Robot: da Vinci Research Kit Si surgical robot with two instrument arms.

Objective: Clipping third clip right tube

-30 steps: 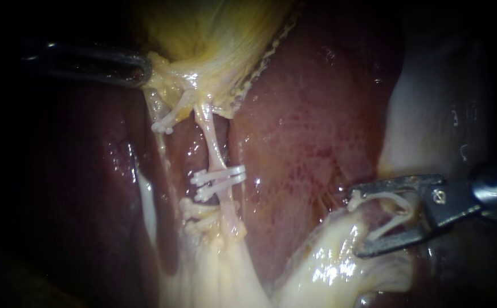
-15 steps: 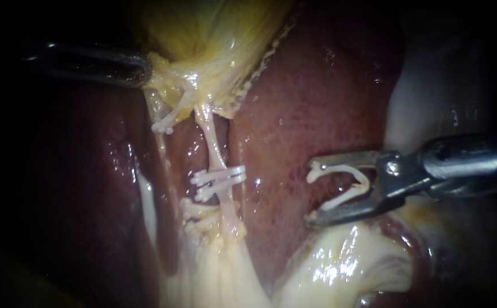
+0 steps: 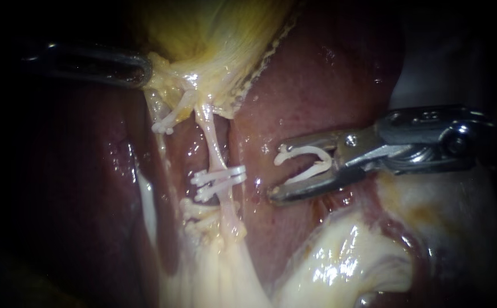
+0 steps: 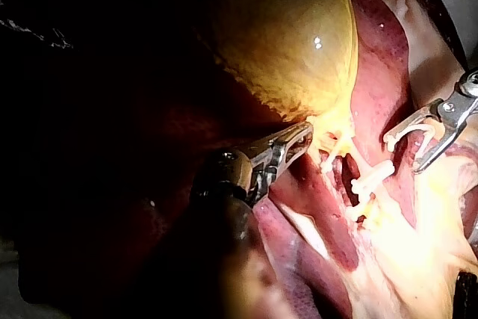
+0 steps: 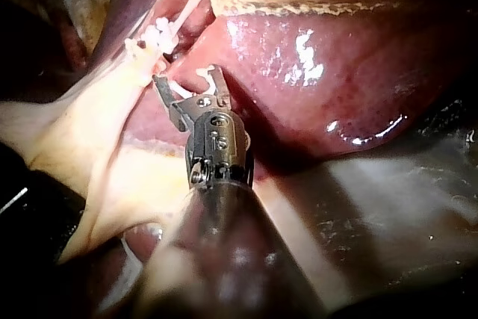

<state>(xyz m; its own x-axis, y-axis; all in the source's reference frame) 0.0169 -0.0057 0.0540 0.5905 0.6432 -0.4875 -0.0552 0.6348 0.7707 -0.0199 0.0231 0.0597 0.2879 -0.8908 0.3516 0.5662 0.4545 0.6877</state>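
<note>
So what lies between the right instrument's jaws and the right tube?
Bare liver, in the endoscope view; the right instrument, holding an open clip, is short of the right tube.

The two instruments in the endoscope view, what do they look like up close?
Both are slim grey metal. My right instrument ends in two narrow silver jaws hinged on a small round pin, with a darker, blocky wrist joint behind them. My left instrument looks darker, a thin rod with a rounded, slotted end. Thin cables show at the right instrument's wrist joint.
</note>
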